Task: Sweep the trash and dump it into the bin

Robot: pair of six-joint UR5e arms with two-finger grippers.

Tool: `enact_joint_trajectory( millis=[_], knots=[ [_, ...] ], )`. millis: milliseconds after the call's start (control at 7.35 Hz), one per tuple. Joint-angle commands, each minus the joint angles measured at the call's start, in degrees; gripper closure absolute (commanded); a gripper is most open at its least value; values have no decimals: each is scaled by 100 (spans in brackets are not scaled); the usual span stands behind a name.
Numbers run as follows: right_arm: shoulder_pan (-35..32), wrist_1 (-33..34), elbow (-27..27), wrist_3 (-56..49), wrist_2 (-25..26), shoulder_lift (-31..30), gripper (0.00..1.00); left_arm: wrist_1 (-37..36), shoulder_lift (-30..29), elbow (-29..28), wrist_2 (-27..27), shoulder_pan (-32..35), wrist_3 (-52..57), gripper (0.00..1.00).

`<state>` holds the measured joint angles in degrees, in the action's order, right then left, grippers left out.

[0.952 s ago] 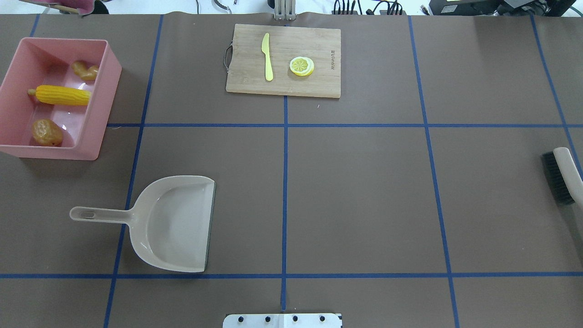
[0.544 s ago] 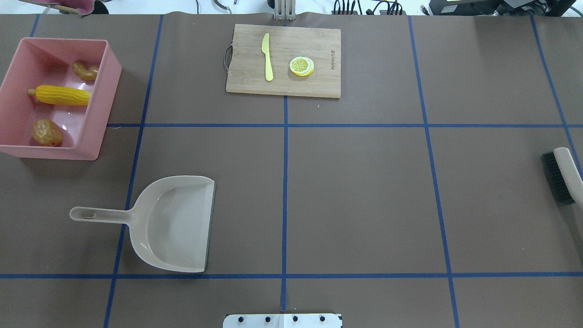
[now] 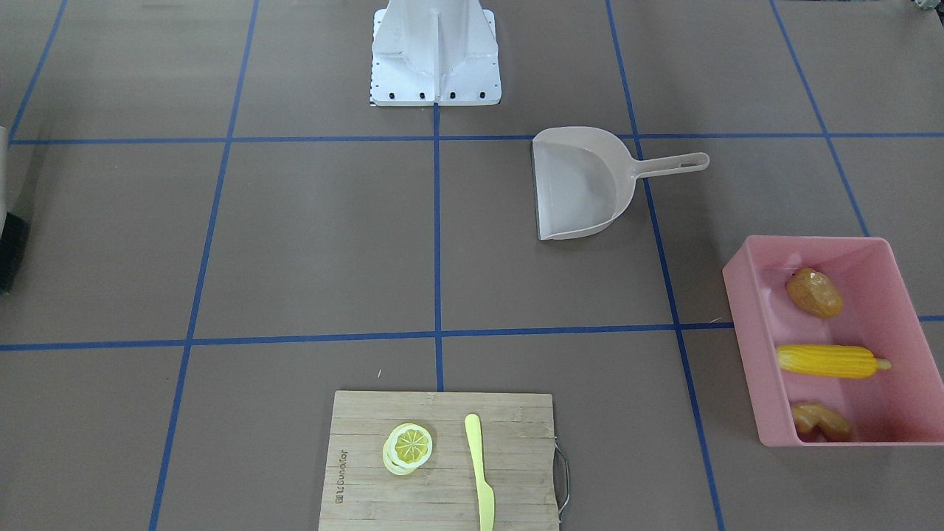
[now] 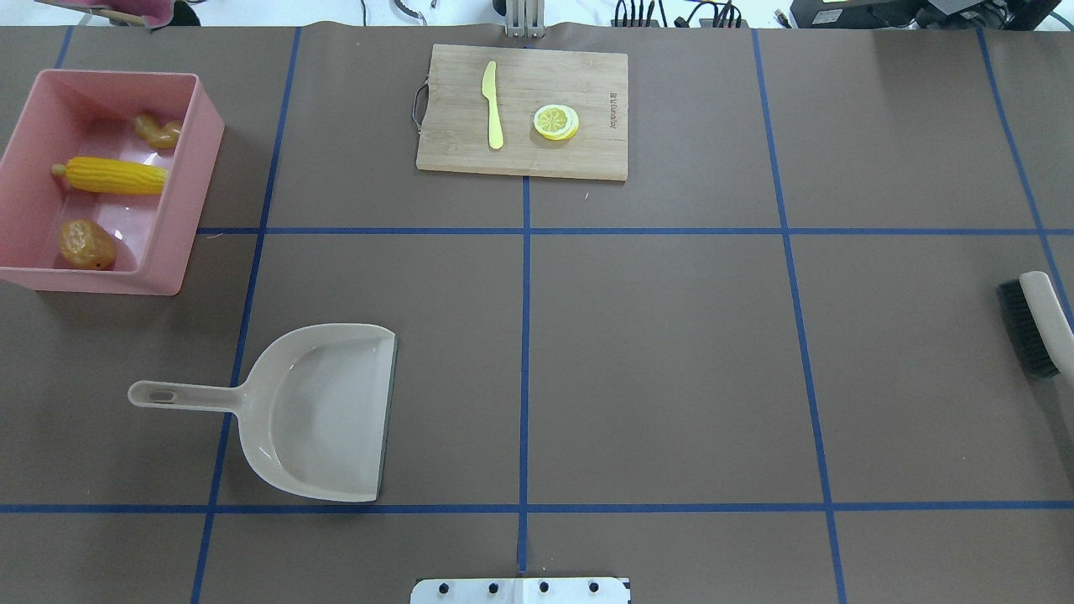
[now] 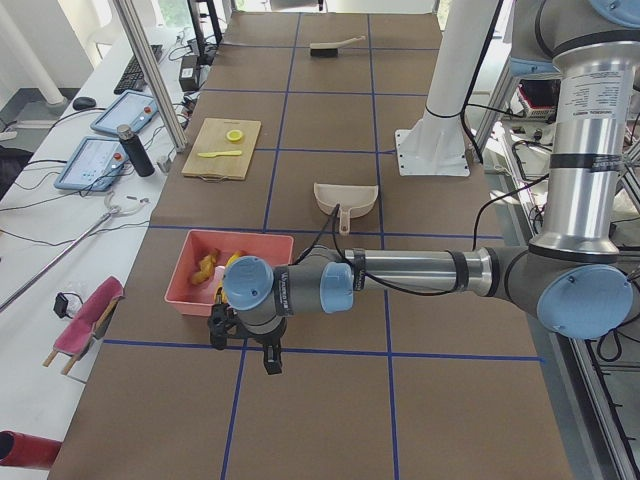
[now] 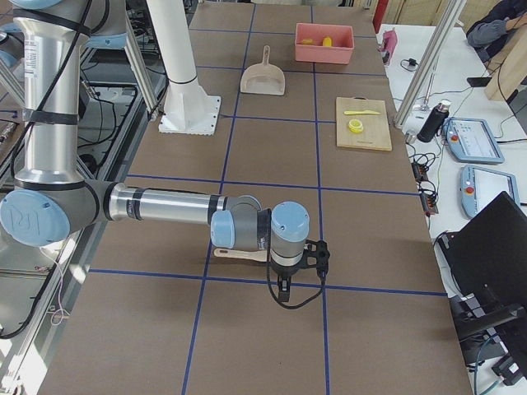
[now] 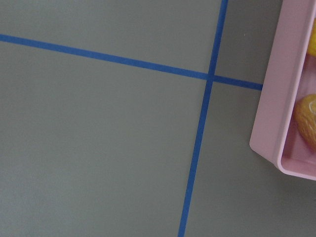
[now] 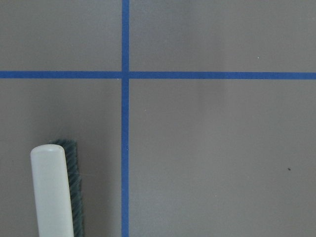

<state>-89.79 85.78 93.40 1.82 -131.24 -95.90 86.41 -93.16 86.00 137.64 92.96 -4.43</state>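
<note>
The pink bin [image 4: 180, 180] stands at the table's far left, also in the front-facing view [image 3: 745, 332] and at the left wrist view's right edge [image 7: 281, 98]. Inside it lie the corn cob [image 4: 113, 176], the brown potato [image 4: 86, 244] and the tan ginger root [image 4: 157, 129]. The left gripper [image 5: 243, 343] shows only in the exterior left view, just off the bin's outer end; it is open. The right gripper [image 6: 299, 270] shows only in the exterior right view, by the brush [image 4: 1036, 323]; it is open too.
The beige dustpan [image 4: 323, 411] lies empty on the table, handle pointing left. A wooden cutting board [image 4: 537, 92] at the far middle holds a yellow knife [image 4: 492, 105] and a lemon slice [image 4: 555, 122]. The white robot base [image 3: 435, 51] stands at the near edge.
</note>
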Motion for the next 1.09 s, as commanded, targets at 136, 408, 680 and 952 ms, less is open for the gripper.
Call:
enact_joint_trajectory(
  millis=[136,408,680,952],
  knots=[
    [-99,0,11,2,2,-8,0,69,-185,-76,-9,-6,-806,2],
    [-170,0,81,-15,133,-34,0,60,-132,154,-96,-67,-1086,2],
    [-170,0,82,-7,160,-34,0,95,-123,198,-648,-216,-1008,2],
    [-170,0,82,2,151,-43,0,375,-36,172,-650,-217,-1007,2]
  ],
)
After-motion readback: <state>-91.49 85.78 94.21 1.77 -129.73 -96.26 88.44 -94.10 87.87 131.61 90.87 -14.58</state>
